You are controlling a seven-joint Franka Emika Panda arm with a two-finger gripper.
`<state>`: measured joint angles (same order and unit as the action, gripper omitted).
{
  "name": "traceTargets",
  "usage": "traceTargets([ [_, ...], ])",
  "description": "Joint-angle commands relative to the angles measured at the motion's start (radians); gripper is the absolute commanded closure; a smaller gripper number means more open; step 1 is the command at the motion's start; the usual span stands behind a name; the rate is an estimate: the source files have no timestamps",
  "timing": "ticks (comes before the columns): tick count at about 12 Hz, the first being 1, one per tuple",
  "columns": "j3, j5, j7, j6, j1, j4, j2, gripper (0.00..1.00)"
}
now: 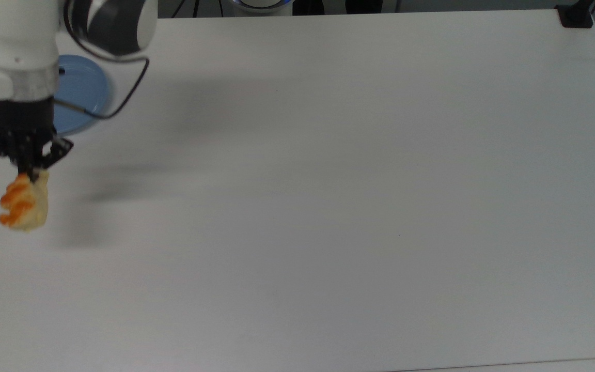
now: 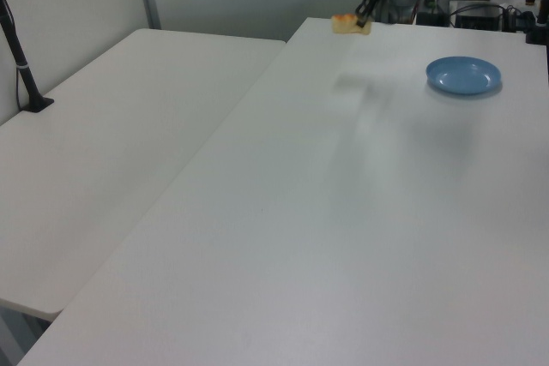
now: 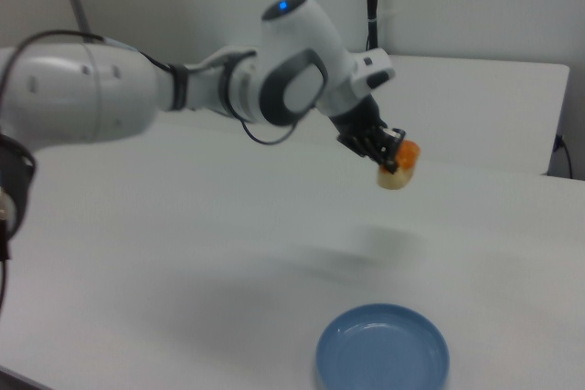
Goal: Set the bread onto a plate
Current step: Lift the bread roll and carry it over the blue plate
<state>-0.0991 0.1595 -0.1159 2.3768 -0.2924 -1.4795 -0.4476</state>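
Gripper (image 1: 31,173) fingers are clamped on one end of the bread (image 1: 21,206), which hangs in the air above the white table (image 1: 328,181), its shadow cast on the tabletop below. In the right view the loaf (image 3: 398,168) sits well above the light-blue plate (image 3: 383,351). In the top view the plate (image 1: 83,98) lies partly behind the arm (image 1: 16,46).

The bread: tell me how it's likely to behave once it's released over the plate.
The bread hangs from one end in the gripper without sagging, so it is probably stiff. A pinch at its tip carries it, suggesting it is light. Its oblong, flat-sided shape should settle rather than roll on the plate, though it may tip over on landing.
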Motion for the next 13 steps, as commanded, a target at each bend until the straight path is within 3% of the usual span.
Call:
traceTargets([
  [1,0.030,-0.058,-0.083,-0.299,-0.013,-0.120,0.234,0.96],
  [3,0.030,-0.080,-0.187,-0.439,-0.057,-0.157,0.324,0.96],
  [7,0.029,-0.081,-0.327,-0.435,-0.154,-0.304,0.443,0.97],
  [13,0.027,-0.071,-0.375,-0.165,-0.255,-0.539,0.471,0.98],
])
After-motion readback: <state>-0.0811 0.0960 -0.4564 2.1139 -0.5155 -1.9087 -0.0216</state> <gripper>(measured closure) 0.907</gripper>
